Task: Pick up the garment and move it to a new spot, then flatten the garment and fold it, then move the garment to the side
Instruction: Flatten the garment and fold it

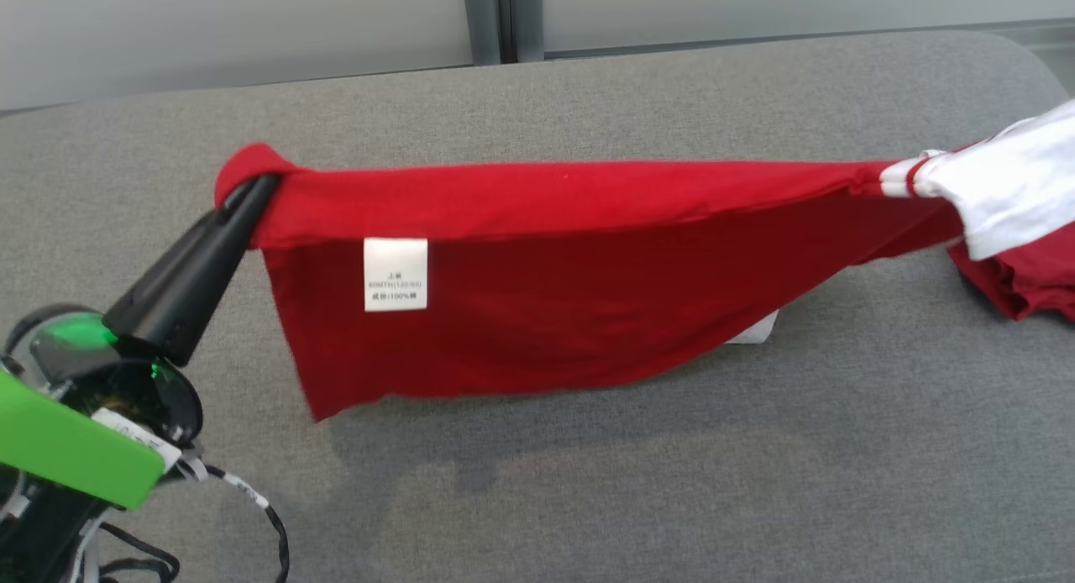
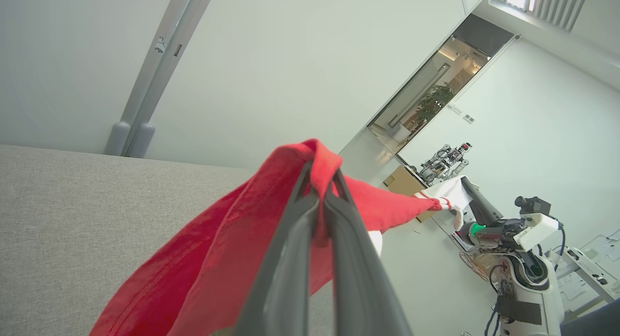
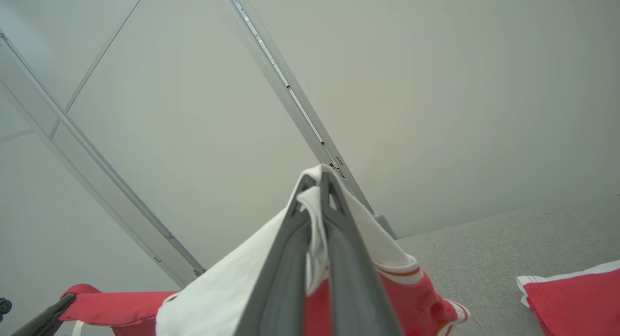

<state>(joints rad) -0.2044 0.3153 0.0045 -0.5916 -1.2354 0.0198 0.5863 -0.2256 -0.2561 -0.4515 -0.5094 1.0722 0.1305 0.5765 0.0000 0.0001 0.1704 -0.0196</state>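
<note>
Left end effector [image 1: 256,188] and right end effector [image 3: 318,181] clench opposite ends of the red-and-white cotton garment [image 1: 546,314], judged limp and light; grip corners.

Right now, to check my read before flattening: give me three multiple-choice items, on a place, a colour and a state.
1. The white label on the garment sits:
A. near the left gripper
B. near the right gripper
C. midway between them

2. The fabric clamped in the right gripper is:
A. red
B. white
C. grey

3. The garment is:
A. folded flat
B. stretched between both grippers
C. bunched in one gripper

Key:
1 A: the label hangs beside the left gripper.
2 B: the right wrist view shows white cloth pinched there.
3 B: each shut gripper holds one end.
</note>
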